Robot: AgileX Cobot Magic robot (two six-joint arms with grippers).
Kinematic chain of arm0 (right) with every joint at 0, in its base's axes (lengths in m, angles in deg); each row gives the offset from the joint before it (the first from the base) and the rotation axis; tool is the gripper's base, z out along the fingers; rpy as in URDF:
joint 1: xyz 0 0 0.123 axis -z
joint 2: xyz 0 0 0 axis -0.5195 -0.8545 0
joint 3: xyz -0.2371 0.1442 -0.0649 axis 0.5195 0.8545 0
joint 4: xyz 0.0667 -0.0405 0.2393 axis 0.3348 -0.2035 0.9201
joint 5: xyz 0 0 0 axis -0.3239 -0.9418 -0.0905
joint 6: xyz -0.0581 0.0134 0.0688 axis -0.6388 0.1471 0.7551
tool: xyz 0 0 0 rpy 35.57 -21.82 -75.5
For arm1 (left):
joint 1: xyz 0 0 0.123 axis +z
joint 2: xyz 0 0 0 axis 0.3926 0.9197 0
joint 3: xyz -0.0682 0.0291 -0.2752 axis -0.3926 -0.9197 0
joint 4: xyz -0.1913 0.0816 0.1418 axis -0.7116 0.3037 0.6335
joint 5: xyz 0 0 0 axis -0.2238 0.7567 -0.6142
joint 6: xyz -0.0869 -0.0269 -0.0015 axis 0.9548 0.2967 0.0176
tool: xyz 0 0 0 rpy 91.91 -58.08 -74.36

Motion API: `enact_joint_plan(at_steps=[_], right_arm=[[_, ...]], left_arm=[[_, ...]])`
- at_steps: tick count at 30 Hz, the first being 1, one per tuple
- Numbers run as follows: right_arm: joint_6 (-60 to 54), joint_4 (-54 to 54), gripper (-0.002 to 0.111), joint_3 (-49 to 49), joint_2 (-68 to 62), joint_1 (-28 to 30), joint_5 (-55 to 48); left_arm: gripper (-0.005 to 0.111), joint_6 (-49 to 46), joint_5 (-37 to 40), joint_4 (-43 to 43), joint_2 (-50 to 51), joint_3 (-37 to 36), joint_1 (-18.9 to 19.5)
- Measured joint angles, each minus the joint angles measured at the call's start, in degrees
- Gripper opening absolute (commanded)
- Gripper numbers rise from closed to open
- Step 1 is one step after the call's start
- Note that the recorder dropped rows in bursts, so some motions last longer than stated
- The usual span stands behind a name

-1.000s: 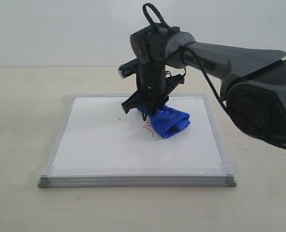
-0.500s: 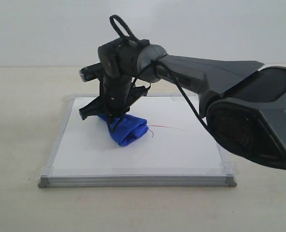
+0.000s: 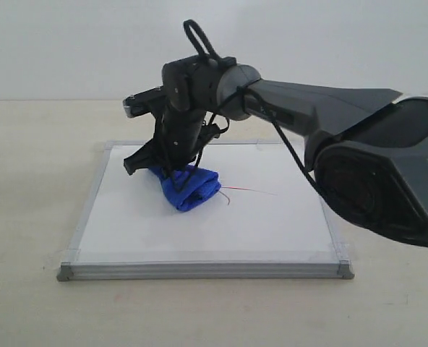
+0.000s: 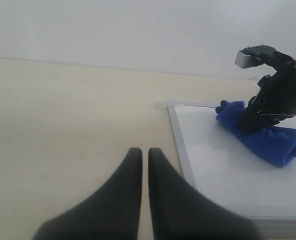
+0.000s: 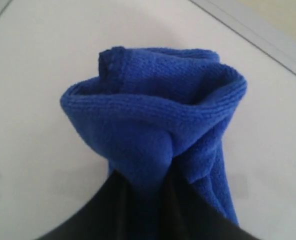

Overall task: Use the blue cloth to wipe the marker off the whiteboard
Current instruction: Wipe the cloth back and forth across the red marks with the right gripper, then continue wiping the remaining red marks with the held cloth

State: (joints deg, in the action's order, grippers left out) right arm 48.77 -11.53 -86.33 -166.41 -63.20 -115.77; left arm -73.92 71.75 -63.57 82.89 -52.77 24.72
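Note:
The whiteboard (image 3: 257, 231) lies flat on the beige table, silver frame all round. The blue cloth (image 3: 191, 189) rests on its left-centre, and my right gripper (image 3: 172, 176) is shut on the cloth's rear end, pressing it to the board. In the right wrist view the blue cloth (image 5: 158, 125) bulges out from between the dark fingers. A thin red marker (image 3: 251, 191) stroke runs rightward from the cloth, with a small curl beside it. My left gripper (image 4: 144, 152) hangs shut and empty over bare table, off the board's left edge (image 4: 180, 150). The left wrist view also shows the blue cloth (image 4: 268, 137).
The right arm's large dark body (image 3: 387, 181) fills the right side of the exterior view above the board's right part. Beige table (image 3: 33, 188) surrounds the board. A plain pale wall stands behind.
The right gripper swept the cloth from board centre to the left, then edged slightly back right. Red strokes left of centre are gone; a thin line right of the cloth now shows.

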Motion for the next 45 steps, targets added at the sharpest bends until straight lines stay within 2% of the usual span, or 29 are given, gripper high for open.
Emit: enact_joint_plan(at_steps=[5, 10, 13, 17, 20, 28, 32, 37, 41, 45], right_arm=[[11.81, -12.84, 0.0, 0.0, -0.13, -1.1, -1.66], [14.29, -21.53, 0.0, 0.0, -0.13, 1.97, -9.57], [13.57, -21.66, 0.0, 0.0, -0.13, 4.87, -12.41], [6.99, -16.77, 0.0, -0.21, -0.03, 5.18, -12.88], [1.89, -15.55, 0.0, -0.24, -0.03, 3.2, -14.12], [-4.36, -14.9, 0.0, -0.24, 0.26, -8.9, -16.3], [-3.51, -16.98, 0.0, -0.24, 0.26, -10.32, -16.57], [0.25, -13.73, 0.0, -0.11, 0.4, -5.7, -15.79], [1.77, -9.25, 0.0, 1.62, 1.2, 2.61, -14.27], [2.86, -8.41, 0.0, 7.9, 4.41, 10.31, -12.36]], left_arm=[[0.004, 0.0, 0.0, 0.0, 0.0, 0.0, 0.0], [0.004, 0.0, 0.0, 0.0, 0.0, 0.0, 0.0], [0.004, 0.0, 0.0, 0.0, 0.0, 0.0, 0.0], [0.004, 0.0, 0.0, 0.0, 0.0, 0.0, 0.0], [0.004, 0.0, 0.0, 0.0, 0.0, 0.0, 0.0], [0.004, 0.0, 0.0, 0.0, 0.0, 0.0, 0.0], [0.004, 0.0, 0.0, 0.0, 0.0, 0.0, 0.0], [0.004, 0.0, 0.0, 0.0, 0.0, 0.0, 0.0], [0.004, 0.0, 0.0, 0.0, 0.0, 0.0, 0.0], [0.004, 0.0, 0.0, 0.0, 0.0, 0.0, 0.0]])
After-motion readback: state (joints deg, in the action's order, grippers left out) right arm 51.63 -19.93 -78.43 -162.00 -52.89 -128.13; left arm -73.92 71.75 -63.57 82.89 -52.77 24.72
